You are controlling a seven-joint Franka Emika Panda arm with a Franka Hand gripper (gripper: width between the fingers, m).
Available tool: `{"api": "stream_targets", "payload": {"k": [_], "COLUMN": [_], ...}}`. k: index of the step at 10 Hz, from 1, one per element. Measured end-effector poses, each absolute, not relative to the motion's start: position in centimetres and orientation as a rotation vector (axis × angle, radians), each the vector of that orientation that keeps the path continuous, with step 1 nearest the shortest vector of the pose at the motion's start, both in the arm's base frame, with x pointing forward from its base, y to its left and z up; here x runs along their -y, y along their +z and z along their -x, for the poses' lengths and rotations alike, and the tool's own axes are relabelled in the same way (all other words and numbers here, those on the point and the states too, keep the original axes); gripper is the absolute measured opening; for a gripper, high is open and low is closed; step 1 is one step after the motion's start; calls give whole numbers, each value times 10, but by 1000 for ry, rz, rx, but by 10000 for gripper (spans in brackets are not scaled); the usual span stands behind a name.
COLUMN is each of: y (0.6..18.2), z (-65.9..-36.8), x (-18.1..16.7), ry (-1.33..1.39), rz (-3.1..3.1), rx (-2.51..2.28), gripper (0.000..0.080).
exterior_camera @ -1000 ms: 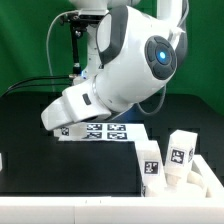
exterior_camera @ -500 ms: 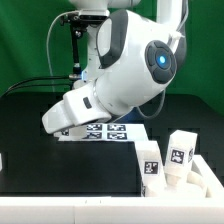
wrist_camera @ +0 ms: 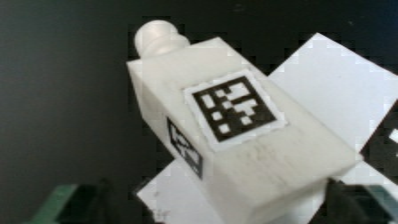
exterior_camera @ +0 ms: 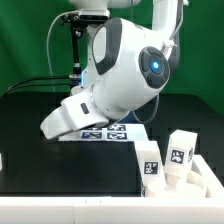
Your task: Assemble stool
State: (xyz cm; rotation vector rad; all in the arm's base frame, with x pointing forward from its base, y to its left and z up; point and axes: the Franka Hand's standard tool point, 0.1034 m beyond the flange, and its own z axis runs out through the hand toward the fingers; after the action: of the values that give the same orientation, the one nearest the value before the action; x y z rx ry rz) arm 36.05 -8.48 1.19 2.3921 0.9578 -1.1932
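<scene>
In the wrist view a white stool leg (wrist_camera: 222, 120) with a black-and-white tag and a rounded peg at its end fills the picture. It runs down between my gripper (wrist_camera: 214, 207) fingers, whose dark pads (wrist_camera: 93, 200) show on either side, open around it. In the exterior view the gripper is hidden behind the arm's bulky wrist (exterior_camera: 70, 115), which hangs over the marker board (exterior_camera: 110, 132). Two more tagged white legs (exterior_camera: 181, 157) stand together at the exterior view's right, near the front. The round seat seems to be partly in view beside them.
The black table top (exterior_camera: 60, 170) spreads under the arm. A small white object (exterior_camera: 2, 160) shows at the exterior view's left edge. A green backdrop stands behind, and the white table edge (exterior_camera: 100, 214) runs along the front.
The arm has swung a little toward the exterior view's left and dipped slightly over the marker board. The two standing legs have not moved.
</scene>
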Motion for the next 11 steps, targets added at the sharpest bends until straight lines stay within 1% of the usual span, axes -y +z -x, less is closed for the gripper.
{"api": "stream_targets", "payload": {"k": [2,3,4,5,6,7,8,10,11], "y": [12,12,12,12,16,21,25,23,25], "z": [-360,-360,-360,-361,-365,-373,-374,-372,-371], "x": [85,85,85,85,83,79,79,80,82], "ry": [-1193,-1193,-1193,-1193,-1190,-1159,-1130,-1141,-1153], "rz": [-2392,-2392,-2392,-2392,-2390,-2403,-2419,-2416,-2397], "rx": [-958,-958,-958,-958,-940,-888,-786,-804,-860], "gripper": [248,248,77,24,24,5,2,1,1]}}
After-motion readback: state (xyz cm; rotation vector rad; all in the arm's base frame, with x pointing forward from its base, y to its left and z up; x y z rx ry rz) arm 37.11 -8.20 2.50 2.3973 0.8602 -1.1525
